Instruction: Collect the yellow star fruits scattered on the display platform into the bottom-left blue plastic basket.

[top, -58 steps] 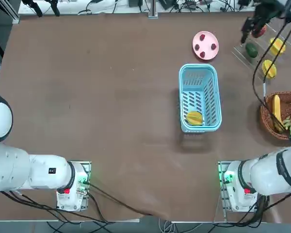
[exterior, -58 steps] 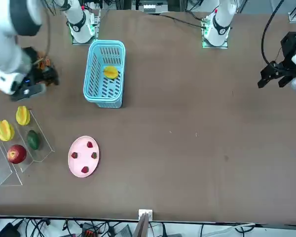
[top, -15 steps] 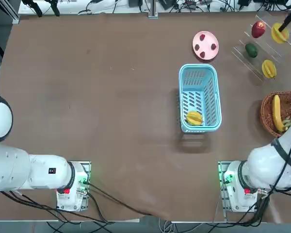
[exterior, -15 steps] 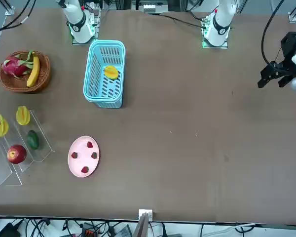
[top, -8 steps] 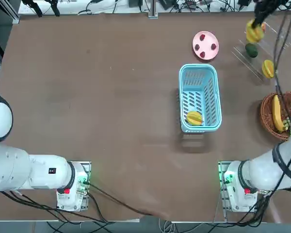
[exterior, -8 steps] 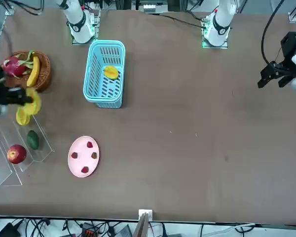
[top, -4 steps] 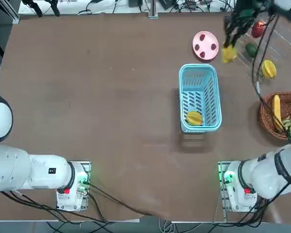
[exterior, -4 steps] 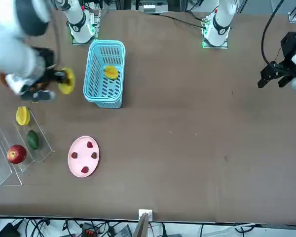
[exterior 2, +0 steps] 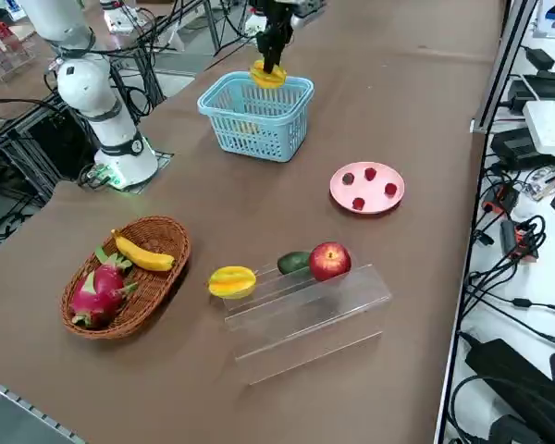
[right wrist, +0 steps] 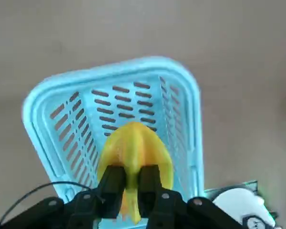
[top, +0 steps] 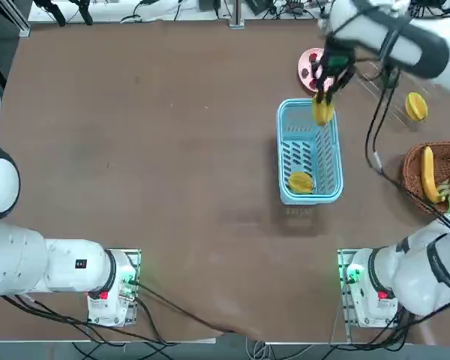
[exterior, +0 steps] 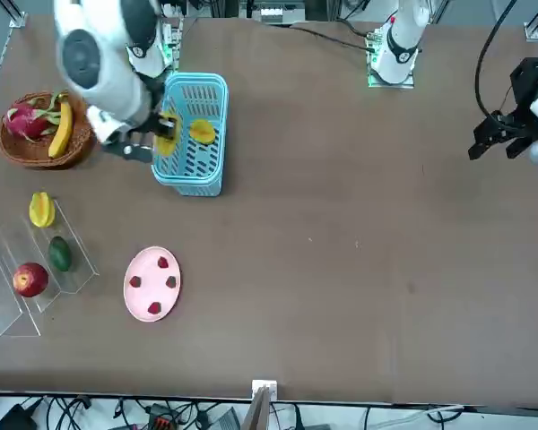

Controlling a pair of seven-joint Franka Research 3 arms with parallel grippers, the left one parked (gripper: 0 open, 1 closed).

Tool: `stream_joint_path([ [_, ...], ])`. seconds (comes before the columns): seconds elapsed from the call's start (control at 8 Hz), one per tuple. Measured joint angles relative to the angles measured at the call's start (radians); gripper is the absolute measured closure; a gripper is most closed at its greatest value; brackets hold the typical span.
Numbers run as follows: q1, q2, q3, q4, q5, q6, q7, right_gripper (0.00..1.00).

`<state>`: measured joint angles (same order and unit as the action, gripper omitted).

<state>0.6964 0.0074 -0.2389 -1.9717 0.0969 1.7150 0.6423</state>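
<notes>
My right gripper (top: pixel 324 99) is shut on a yellow star fruit (top: pixel 322 112) and holds it in the air over the far end of the blue plastic basket (top: pixel 280 154). The wrist view shows both fingers (right wrist: pixel 110 183) clamped on the fruit (right wrist: pixel 133 148) above the basket's slotted floor (right wrist: pixel 128 102). A second star fruit (top: pixel 300 181) lies in the basket's near end. A third star fruit (exterior 2: pixel 232 280) rests on the low step of the clear display platform (exterior 2: pixel 324 319).
A red apple (exterior 2: pixel 330 260) and a green fruit (exterior 2: pixel 294 263) sit on the platform. A wicker bowl (exterior 2: pixel 157 277) with a banana and a dragon fruit stands at the right edge. A pink plate (exterior 2: pixel 368 189) with small red fruits lies beyond the basket.
My right gripper has carried the star fruit from the platform, past the pink plate, to above the basket's far end. One star fruit now sits on the platform.
</notes>
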Motion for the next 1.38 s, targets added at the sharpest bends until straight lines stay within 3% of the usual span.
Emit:
stream_joint_path([
  [0.38,0.014,0.001,0.001,-0.091,0.0,0.081,0.031,0.79],
  [0.62,0.014,0.008,0.002,-0.103,0.0,0.108,0.035,0.69],
  [0.88,0.012,0.007,0.0,-0.089,-0.003,0.112,0.03,0.33],
  [1.12,-0.022,-0.009,-0.017,-0.029,-0.084,0.031,-0.085,0.0],
  [1.38,-0.137,-0.045,-0.033,0.029,-0.141,-0.034,-0.288,0.0],
])
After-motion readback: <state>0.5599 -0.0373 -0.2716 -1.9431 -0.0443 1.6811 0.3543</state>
